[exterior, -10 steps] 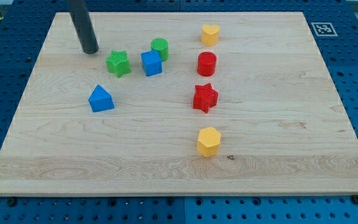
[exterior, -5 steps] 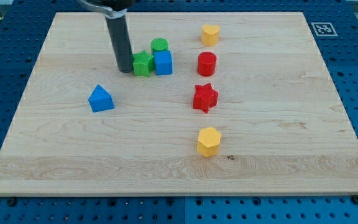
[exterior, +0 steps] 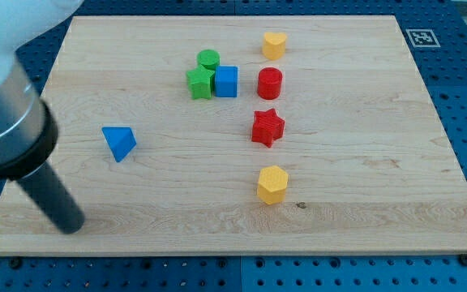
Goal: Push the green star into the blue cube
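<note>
The green star (exterior: 200, 83) lies touching the left side of the blue cube (exterior: 226, 81) in the upper middle of the board. A green cylinder (exterior: 208, 59) stands just above them, close to both. My tip (exterior: 71, 226) rests on the board near the view's bottom left, far from the star and cube. The rod and arm body fill the view's left edge above it.
A blue triangular block (exterior: 119, 142) lies tipped at the left, up and right of my tip. A red cylinder (exterior: 269, 83) stands right of the blue cube. A red star (exterior: 267, 127), a yellow hexagonal block (exterior: 272, 184) and another yellow block (exterior: 274, 45) stand at right.
My tip has swung from beside the green star to the bottom left. The star and cube slid a little right. The blue triangular block shifted left and tipped.
</note>
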Available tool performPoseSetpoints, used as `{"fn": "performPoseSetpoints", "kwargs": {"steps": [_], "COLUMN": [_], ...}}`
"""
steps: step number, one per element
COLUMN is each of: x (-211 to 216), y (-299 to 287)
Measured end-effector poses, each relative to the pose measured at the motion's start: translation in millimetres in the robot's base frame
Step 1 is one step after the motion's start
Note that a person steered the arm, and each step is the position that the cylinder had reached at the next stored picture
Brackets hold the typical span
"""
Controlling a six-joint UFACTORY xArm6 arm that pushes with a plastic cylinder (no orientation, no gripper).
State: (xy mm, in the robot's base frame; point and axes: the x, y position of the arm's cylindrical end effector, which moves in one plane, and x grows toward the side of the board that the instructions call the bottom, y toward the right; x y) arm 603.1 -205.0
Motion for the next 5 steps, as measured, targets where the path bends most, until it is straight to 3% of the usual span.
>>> {"fn": "performPoseSetpoints", "kwargs": {"steps": [1, 3, 5], "x": [14, -36, -41], "y": [-9, -22, -6]}}
